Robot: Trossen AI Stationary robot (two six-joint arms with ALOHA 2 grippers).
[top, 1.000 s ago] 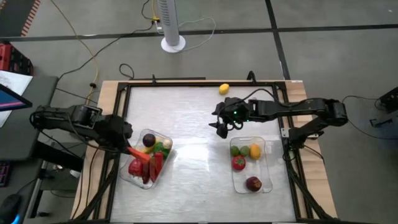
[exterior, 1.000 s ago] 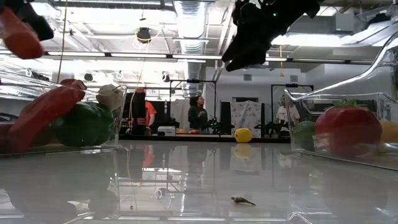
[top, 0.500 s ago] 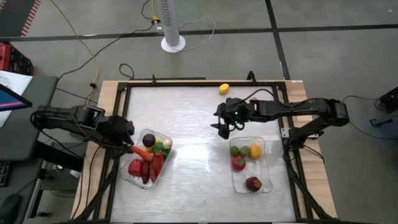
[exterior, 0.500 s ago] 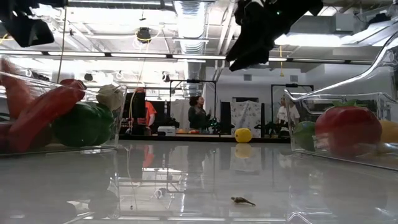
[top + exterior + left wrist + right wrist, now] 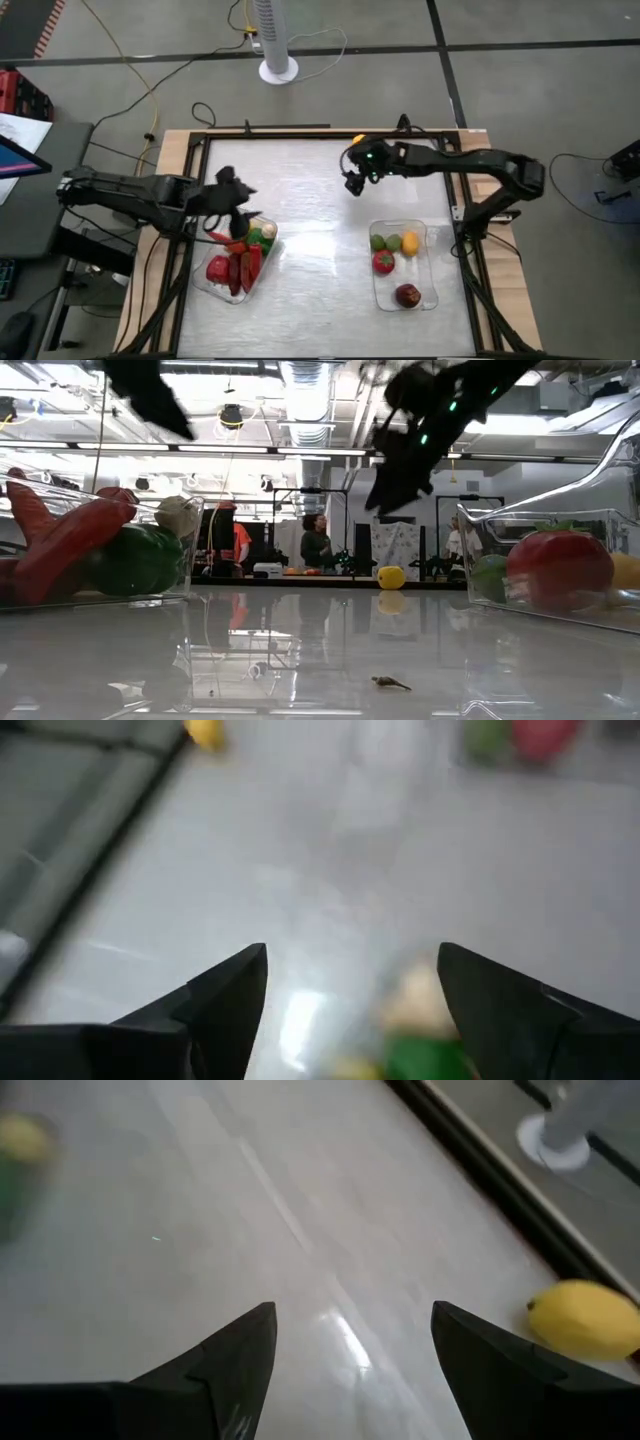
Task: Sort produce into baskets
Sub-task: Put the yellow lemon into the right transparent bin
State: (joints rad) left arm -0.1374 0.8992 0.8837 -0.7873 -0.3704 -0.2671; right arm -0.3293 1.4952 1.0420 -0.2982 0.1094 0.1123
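The left gripper (image 5: pixel 238 192) hangs above the table (image 5: pixel 300 180), just past the far edge of the left tray (image 5: pixel 207 284). Its fingers (image 5: pixel 225 995) stand apart with nothing between them, as the left wrist view shows. The left tray holds a heap of produce — red pieces (image 5: pixel 235 268), a green one (image 5: pixel 256 238), a white one (image 5: pixel 268 230) and a carrot-like orange-red piece (image 5: pixel 224 240) lying on top. In the low view the same heap shows behind the clear tray wall, with a long red piece (image 5: pixel 62 550) leaning on a green one (image 5: pixel 135 560).

The right gripper (image 5: pixel 352 182) is near the table's far edge, well apart from the right tray (image 5: pixel 384 292). Its fingers (image 5: pixel 228 1360) are also spread and empty. A lemon (image 5: pixel 585 1320) lies on the table ahead of it, close to the black frame rail (image 5: pixel 500 1190); in the high view the arm covers most of it, and in the low view it sits far back on the table (image 5: pixel 391 577).

The right tray holds a green piece (image 5: pixel 378 242), a lime-coloured one (image 5: pixel 393 242), a yellow one (image 5: pixel 410 243), a red tomato (image 5: pixel 384 262) and a dark red piece (image 5: pixel 407 295).

A small dark scrap (image 5: pixel 390 682) lies on the table near the low camera. People (image 5: pixel 316 546) stand in the room behind — one in orange (image 5: pixel 234 540). A white fan base (image 5: pixel 278 68) stands on the floor beyond the table.
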